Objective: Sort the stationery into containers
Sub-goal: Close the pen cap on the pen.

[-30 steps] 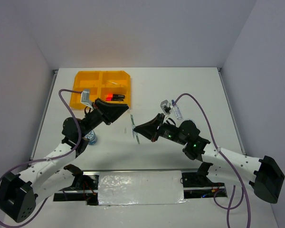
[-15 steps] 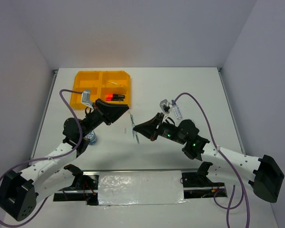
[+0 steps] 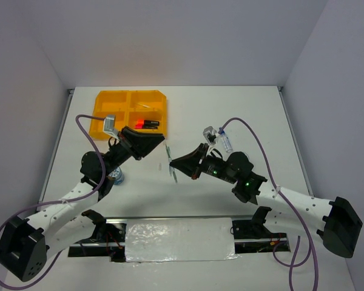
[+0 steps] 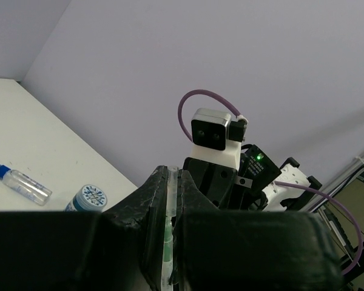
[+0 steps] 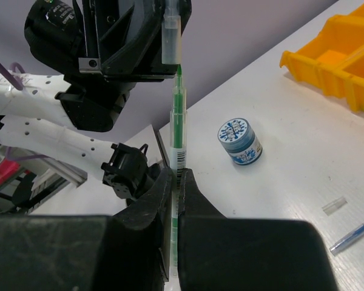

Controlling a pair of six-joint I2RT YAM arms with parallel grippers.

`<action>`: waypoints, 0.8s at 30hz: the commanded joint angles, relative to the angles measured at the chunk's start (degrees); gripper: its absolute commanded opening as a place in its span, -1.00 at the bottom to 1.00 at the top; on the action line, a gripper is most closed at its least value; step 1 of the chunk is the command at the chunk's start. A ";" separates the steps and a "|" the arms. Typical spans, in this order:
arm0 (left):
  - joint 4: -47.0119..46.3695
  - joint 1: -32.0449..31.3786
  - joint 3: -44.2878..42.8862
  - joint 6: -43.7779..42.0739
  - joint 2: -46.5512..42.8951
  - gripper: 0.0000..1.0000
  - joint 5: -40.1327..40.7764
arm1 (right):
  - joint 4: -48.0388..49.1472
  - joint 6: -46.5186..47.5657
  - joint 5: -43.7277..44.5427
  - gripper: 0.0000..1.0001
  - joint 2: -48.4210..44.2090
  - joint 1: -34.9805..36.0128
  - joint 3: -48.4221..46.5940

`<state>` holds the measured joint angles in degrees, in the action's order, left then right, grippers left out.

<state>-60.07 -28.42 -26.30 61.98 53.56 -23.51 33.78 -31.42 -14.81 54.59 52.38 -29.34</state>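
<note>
1. Top external view, closest to the arm bases: a round grey-blue lidded jar stands on the tabletop (image 3: 249, 109) beside the left arm. A thin pen (image 5: 355, 235) lies loose nearby, not yet sorted.
2. Mid-table and off the surface, the right gripper (image 5: 176, 182) is clamped on a green pen (image 5: 179, 121). The left gripper (image 4: 173, 176) is clamped on a clear cap (image 5: 171, 39), and the nib sits just at the cap's mouth.
3. Over the last second the right gripper has crept a touch toward the left one. Nothing else has shifted. I'd guess the pen is being capped, so it has yet to reach a container.
4. Further back, a blue-capped bottle (image 3: 225, 143) lies beside the right arm.
5. Farthest off, the orange-yellow tray (image 3: 103, 100) holds black markers (image 3: 148, 123) in its right-hand compartment on the arms' side.
</note>
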 commanded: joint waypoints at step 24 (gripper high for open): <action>1.26 -0.05 2.85 -0.71 -5.39 -1.00 -1.18 | 2.60 8.65 2.33 -1.00 5.09 0.53 -13.27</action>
<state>-61.60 -28.10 -21.71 63.00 49.19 -20.56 30.50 -26.79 -14.39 59.24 53.04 -36.86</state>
